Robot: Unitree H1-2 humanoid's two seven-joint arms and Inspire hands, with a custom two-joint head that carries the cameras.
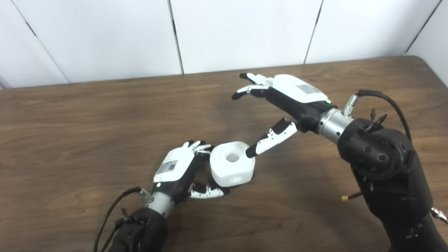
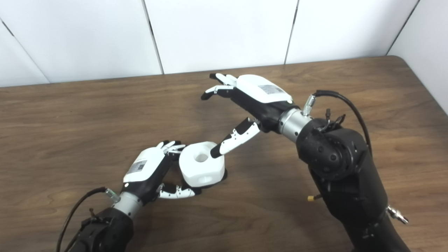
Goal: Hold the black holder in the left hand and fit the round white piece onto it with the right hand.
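Observation:
The round white piece (image 1: 231,168), with a hole in its top, sits at the table's middle. Only a dark sliver of the black holder (image 1: 252,175) shows under its right side; the rest is hidden. My left hand (image 1: 176,169) is cupped loosely around the piece's left side, fingers behind it and thumb (image 1: 206,191) in front at its base. My right hand (image 1: 287,98) is open above and to the right, fingers pointing left. Its thumb tip (image 1: 251,152) hovers above the piece's upper right edge; it also shows in the right eye view (image 2: 216,152).
The brown wooden table (image 1: 87,133) fills the view, with a white panelled wall behind it. The table's right edge and rounded corner (image 1: 432,70) lie beyond my right arm. My right forearm (image 1: 381,164) stands bulky over the table's right side.

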